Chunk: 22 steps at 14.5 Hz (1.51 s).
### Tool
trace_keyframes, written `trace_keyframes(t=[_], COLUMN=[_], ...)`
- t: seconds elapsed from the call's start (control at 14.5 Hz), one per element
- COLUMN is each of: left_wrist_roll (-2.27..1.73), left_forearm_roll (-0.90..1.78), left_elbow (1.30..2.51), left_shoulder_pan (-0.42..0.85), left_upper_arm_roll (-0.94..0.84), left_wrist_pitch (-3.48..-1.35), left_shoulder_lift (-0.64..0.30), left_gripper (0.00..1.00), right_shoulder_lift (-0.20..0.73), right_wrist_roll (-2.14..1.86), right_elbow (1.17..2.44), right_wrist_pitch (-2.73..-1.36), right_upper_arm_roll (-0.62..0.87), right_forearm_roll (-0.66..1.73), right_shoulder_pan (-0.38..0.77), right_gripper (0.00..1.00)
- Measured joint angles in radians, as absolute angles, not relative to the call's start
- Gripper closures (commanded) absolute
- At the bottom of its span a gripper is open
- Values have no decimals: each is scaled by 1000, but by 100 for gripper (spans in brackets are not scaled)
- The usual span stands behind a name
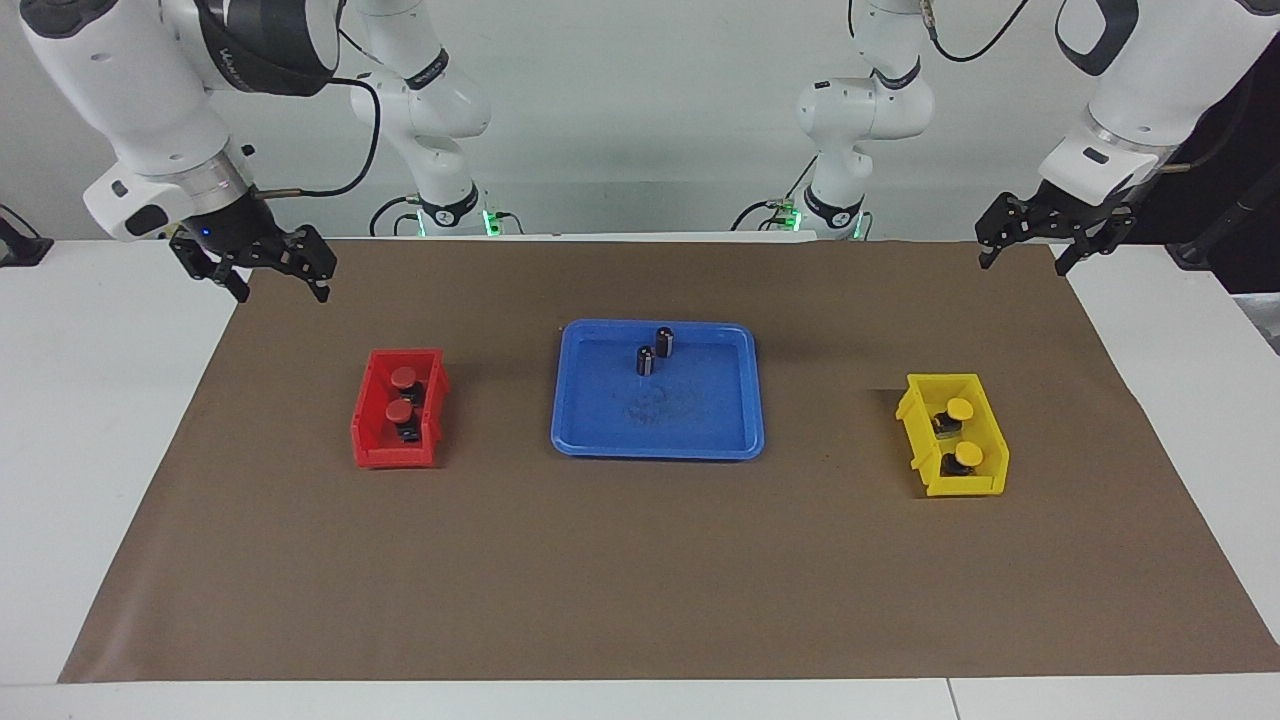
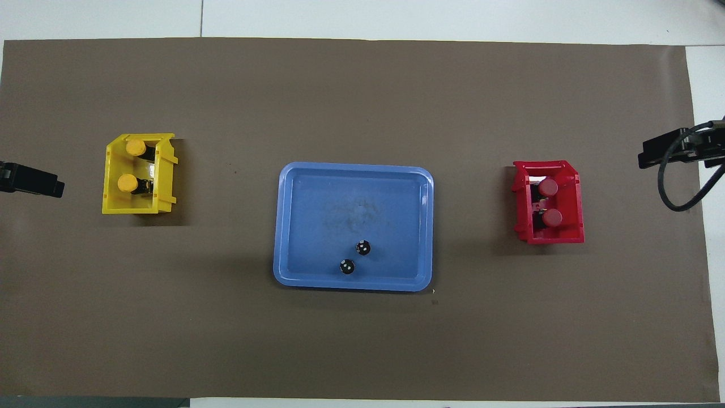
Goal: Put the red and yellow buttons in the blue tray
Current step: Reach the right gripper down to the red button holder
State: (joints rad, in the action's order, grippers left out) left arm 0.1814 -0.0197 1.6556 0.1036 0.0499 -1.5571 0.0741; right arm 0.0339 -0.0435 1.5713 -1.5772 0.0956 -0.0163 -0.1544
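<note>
Starting at our left arm's end of the table, the left gripper hangs with fingers spread wide and nothing between them, over the mat's edge, and the two yellow buttons sit in the yellow bin just below it, one nearer to us than the other. In the middle, the blue tray holds only two dark cylinders. At our right arm's end, the two red buttons sit in the red bin, with our right gripper raised over the mat's edge, also spread and holding nothing; each arm is clearly nearer its own bin, so we judge each should reach down into that bin.
</note>
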Motion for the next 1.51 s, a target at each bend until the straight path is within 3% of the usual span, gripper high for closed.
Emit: trace_keyframes(t=[0.96,1.24,1.51], left_wrist_roll=[181,181,181], left_forearm_roll=[-20,-20,-20], left_elbow=[1656,1657,1657], left_shoulder_pan=[101,103,100], left_upper_arm_roll=[54,45,55], left_wrist_pitch=[-1558,-1558,-1557], left_shoulder_lift=[74,74,74], left_gripper=[0,0,0], right_shoulder_lift=[35,60,81], right_wrist_roll=[-44,17,26], right_elbow=[1576,1647,1852], right_wrist_pitch=[-1608,-1757,-2018], right_upper_arm_roll=[102,107,108], right_forearm_roll=[-16,-16,-15], right_shoulder_pan=[-147,-93,-82], right_gripper=[0,6,20])
